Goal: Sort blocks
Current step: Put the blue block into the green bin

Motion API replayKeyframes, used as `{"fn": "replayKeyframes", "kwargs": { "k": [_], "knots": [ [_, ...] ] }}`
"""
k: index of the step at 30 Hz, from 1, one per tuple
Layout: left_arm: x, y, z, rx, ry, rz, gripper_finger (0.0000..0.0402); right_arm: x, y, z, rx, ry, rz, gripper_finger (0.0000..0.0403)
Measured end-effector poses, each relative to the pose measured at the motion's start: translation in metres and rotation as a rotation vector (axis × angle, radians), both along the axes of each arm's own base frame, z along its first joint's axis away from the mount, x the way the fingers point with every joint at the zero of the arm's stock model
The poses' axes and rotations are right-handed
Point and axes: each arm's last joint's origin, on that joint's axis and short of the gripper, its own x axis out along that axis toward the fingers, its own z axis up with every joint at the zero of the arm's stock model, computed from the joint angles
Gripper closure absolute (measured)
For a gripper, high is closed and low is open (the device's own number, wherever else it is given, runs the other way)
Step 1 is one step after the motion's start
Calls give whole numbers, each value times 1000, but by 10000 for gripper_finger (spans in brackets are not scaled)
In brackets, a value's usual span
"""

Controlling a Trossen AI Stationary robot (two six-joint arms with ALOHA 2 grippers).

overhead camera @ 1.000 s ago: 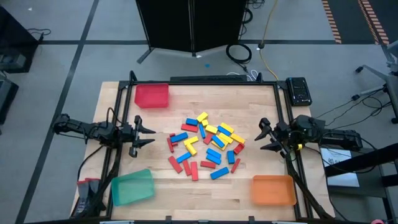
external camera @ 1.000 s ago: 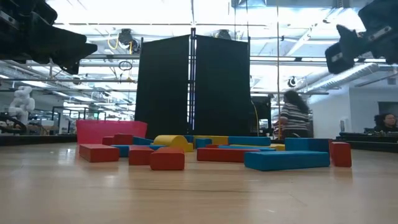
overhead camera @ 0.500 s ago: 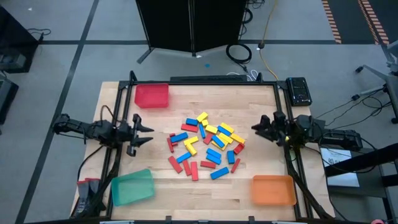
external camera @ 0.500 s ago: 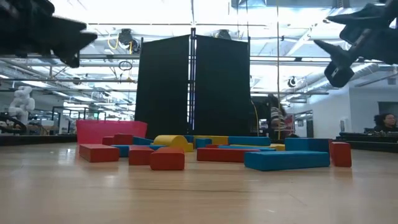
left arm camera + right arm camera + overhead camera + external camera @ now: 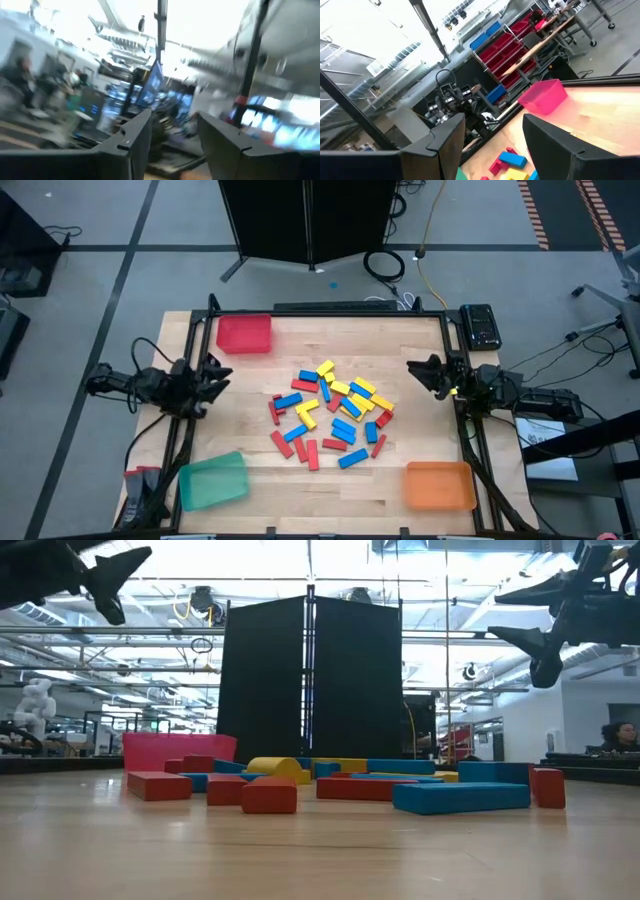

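The blocks (image 5: 327, 416) are short red, blue and yellow bars lying flat in a loose heap at the middle of the table; in the low view the blocks (image 5: 340, 785) sit in a row on the wood. A few blocks (image 5: 509, 161) show in the right wrist view. My left gripper (image 5: 214, 374) hangs open above the table's left edge, well clear of the heap, and shows high up in the low view (image 5: 118, 575). My right gripper (image 5: 421, 369) hangs open near the right edge, also raised (image 5: 535, 625). Both wrist views show the fingers apart with nothing between them (image 5: 172, 145) (image 5: 492, 145).
A red tray (image 5: 244, 333) stands at the far left corner, a green tray (image 5: 212, 480) at the near left, an orange tray (image 5: 438, 485) at the near right. A black frame rail (image 5: 330, 308) edges the table. Bare wood lies between heap and grippers.
My left gripper has drawn back toward the table's left edge and tipped upward, so its camera now looks into the room. My right gripper has moved toward the far edge and swung more level. The blocks have not moved.
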Motion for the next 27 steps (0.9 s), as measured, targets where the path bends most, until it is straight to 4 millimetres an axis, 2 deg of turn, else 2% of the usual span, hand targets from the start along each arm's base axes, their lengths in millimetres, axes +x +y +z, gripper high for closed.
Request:
{"fn": "replayKeyframes", "kwargs": {
  "k": [2,5,7,10,12,14,17,21,24,27],
  "knots": [
    [-1,1,1,-88,-20,-27,237,0,0,0,-1,-3,-1,204],
    [-4,4,7,-137,-84,39,237,-1,0,3,5,-35,2,204],
    [-11,8,15,-177,-180,125,237,-2,0,7,0,-77,5,204],
    [-23,14,27,-349,-330,190,237,-4,1,15,-34,-160,-1,204],
    [-25,14,41,-345,-322,158,237,-6,1,20,-60,-205,-8,204],
    [-23,13,60,-329,-232,137,237,-8,1,23,-85,-235,-13,204],
    [-11,11,90,-293,-16,175,237,-9,2,25,-124,-252,-6,204],
    [12,7,148,-191,129,309,237,-9,3,25,-154,-247,18,204],
    [44,3,183,-95,281,466,237,-8,3,24,-198,-222,4,204],
    [80,2,201,-2,485,588,237,-7,2,23,-212,-205,0,204]
  ]
}}
